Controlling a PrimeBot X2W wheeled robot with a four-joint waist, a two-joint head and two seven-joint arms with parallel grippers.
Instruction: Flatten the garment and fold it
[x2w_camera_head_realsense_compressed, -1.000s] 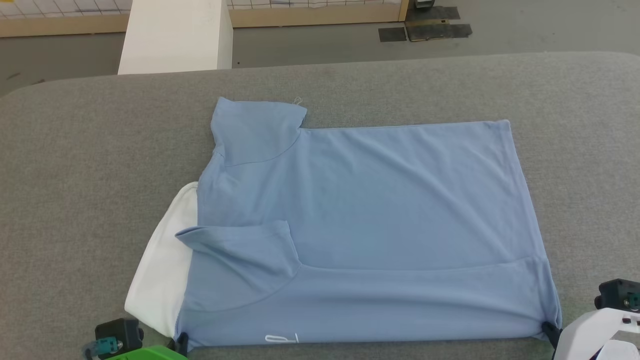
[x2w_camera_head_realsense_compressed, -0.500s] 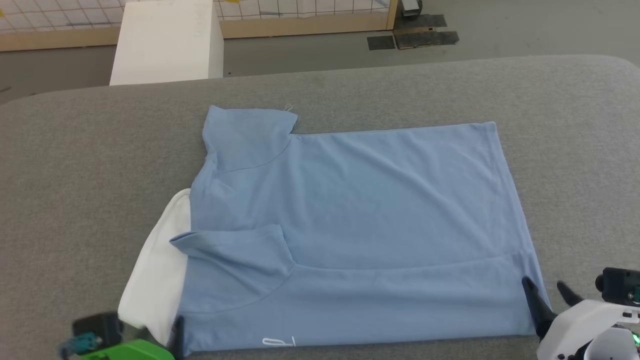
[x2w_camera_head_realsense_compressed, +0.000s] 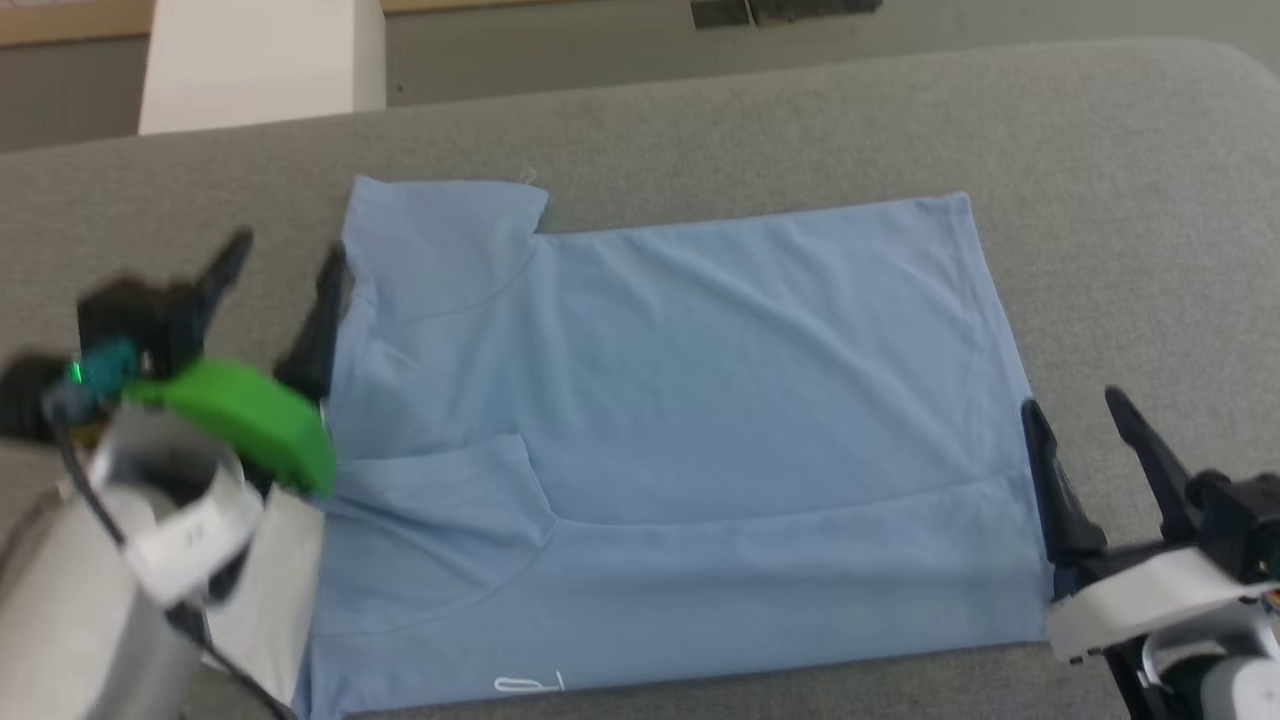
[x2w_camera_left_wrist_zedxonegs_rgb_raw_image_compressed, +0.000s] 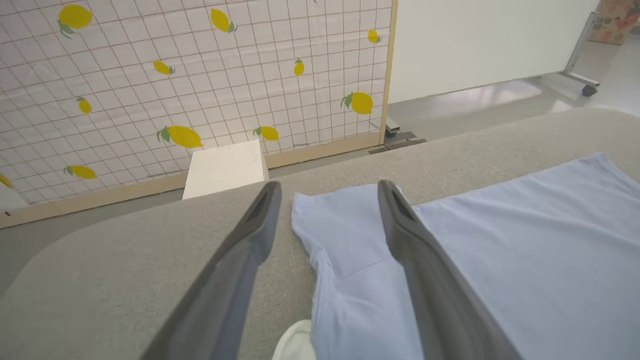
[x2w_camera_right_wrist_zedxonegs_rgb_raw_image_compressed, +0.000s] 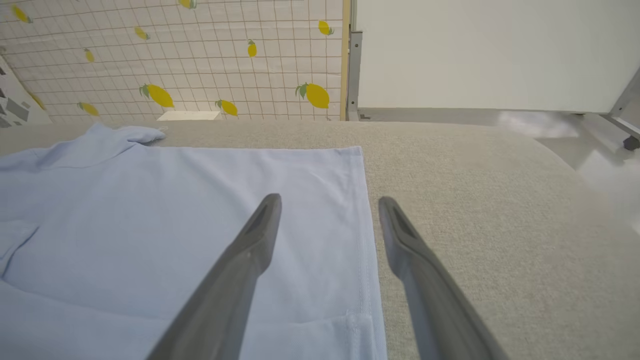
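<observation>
The light blue polo shirt (x2w_camera_head_realsense_compressed: 680, 420) lies flat on the grey padded table (x2w_camera_head_realsense_compressed: 700, 130), its near long side folded over with the near sleeve (x2w_camera_head_realsense_compressed: 450, 490) on top. White lettering (x2w_camera_head_realsense_compressed: 530, 685) shows at the near edge and the white collar part (x2w_camera_head_realsense_compressed: 265, 600) sticks out at the left. My left gripper (x2w_camera_head_realsense_compressed: 285, 270) is open above the shirt's left edge beside the far sleeve (x2w_camera_left_wrist_zedxonegs_rgb_raw_image_compressed: 345, 225); its fingers (x2w_camera_left_wrist_zedxonegs_rgb_raw_image_compressed: 250, 235) straddle that edge. My right gripper (x2w_camera_head_realsense_compressed: 1075, 425) is open over the shirt's right hem (x2w_camera_right_wrist_zedxonegs_rgb_raw_image_compressed: 367, 240), nothing between its fingers (x2w_camera_right_wrist_zedxonegs_rgb_raw_image_compressed: 260, 235).
A white box (x2w_camera_head_realsense_compressed: 255, 60) stands on the floor beyond the table's far edge. A gridded lemon-print screen (x2w_camera_left_wrist_zedxonegs_rgb_raw_image_compressed: 200, 75) and a white wall (x2w_camera_right_wrist_zedxonegs_rgb_raw_image_compressed: 475, 50) lie behind. Bare table surface stretches to the right of the hem (x2w_camera_right_wrist_zedxonegs_rgb_raw_image_compressed: 475, 200) and far side.
Both grippers let go of the shirt's near corners, opened and moved away from me along its left and right edges. The head camera tilted, shifting the whole picture.
</observation>
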